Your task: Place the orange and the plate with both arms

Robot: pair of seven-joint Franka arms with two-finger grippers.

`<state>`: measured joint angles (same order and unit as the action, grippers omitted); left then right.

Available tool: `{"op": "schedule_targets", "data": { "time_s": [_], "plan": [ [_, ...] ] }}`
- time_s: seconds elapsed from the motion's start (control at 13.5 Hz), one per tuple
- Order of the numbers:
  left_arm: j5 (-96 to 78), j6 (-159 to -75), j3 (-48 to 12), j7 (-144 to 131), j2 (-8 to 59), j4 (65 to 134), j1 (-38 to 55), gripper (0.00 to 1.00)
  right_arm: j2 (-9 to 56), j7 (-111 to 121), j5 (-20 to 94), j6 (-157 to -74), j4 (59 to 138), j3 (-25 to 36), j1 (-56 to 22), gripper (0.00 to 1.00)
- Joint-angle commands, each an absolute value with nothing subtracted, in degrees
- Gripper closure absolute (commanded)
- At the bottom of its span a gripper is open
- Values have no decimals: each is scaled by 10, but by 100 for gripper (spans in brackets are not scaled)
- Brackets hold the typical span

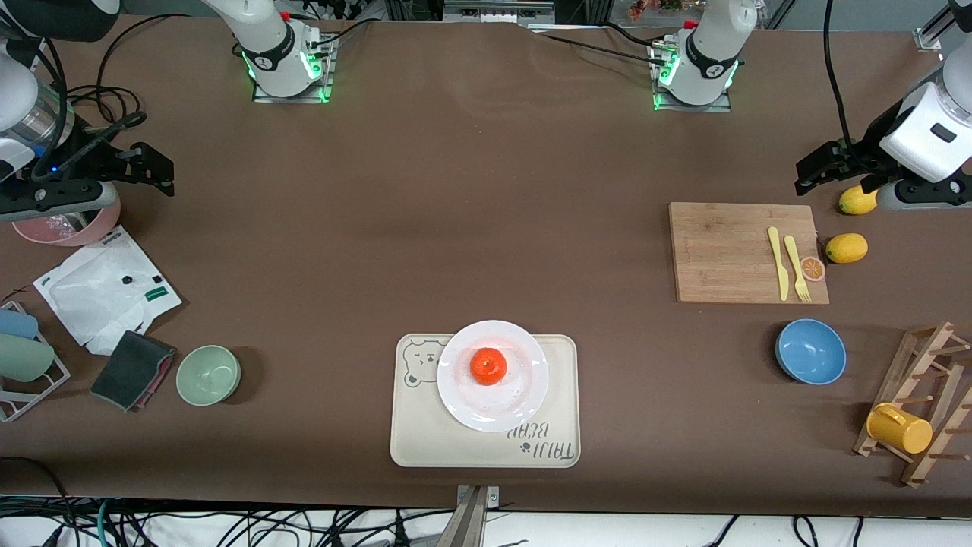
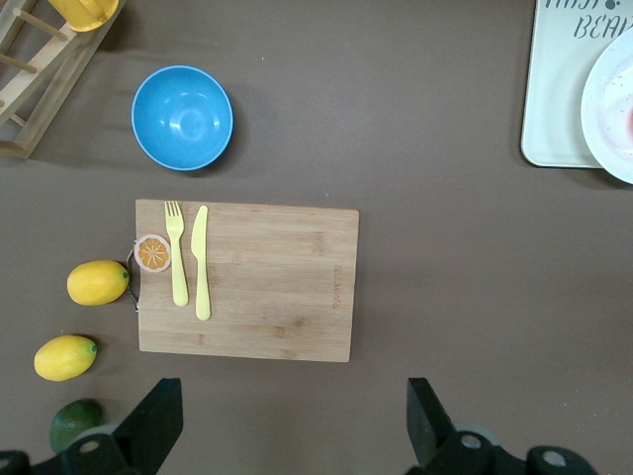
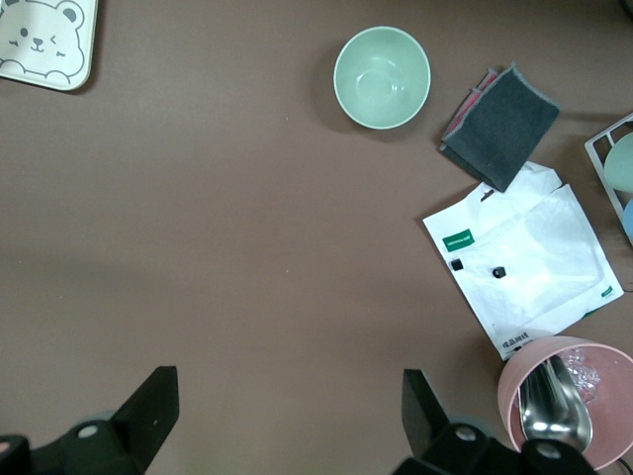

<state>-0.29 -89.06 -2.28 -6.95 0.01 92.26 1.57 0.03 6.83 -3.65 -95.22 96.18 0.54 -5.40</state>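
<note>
The orange (image 1: 487, 366) sits in the middle of the white plate (image 1: 524, 384). The plate rests on the beige bear tray (image 1: 425, 433) near the table's front edge, midway between the arms. My left gripper (image 1: 816, 171) is open and empty, up over the table beside the cutting board at the left arm's end; in the left wrist view (image 2: 294, 421) its fingers stand wide apart, and the plate's edge (image 2: 611, 99) shows there. My right gripper (image 1: 148, 169) is open and empty, up over the right arm's end beside the pink bowl; the right wrist view (image 3: 287, 408) shows bare table between its fingers.
A cutting board (image 1: 729, 251) holds a yellow knife, a fork and an orange-slice disc, with two lemons (image 1: 847, 248) beside it. A blue bowl (image 1: 810, 351) and a wooden rack with a yellow mug (image 1: 900, 429) lie nearer. A green bowl (image 1: 208, 374), grey cloth, white bag and pink bowl (image 1: 68, 224) lie at the right arm's end.
</note>
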Motion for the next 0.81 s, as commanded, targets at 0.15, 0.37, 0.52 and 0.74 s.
{"op": "schedule_targets", "data": {
  "time_s": [0.15, 0.37, 0.52, 0.74],
  "plan": [
    [7, -882, -24, -60, 0, 914, 16, 0, -7, 60, -29, -945, 956, 8, -55, 0],
    [7, -882, -24, -60, 0, 914, 16, 0, -7, 60, -21, -937, 956, 8, -55, 0],
    [7, -882, -24, -60, 0, 914, 16, 0, -9, 62, -14, -937, 956, 8, -55, 0],
    [7, -882, -24, -61, 0, 914, 16, 0, -9, 62, -14, -937, 955, 9, -55, 0]
  ]
}}
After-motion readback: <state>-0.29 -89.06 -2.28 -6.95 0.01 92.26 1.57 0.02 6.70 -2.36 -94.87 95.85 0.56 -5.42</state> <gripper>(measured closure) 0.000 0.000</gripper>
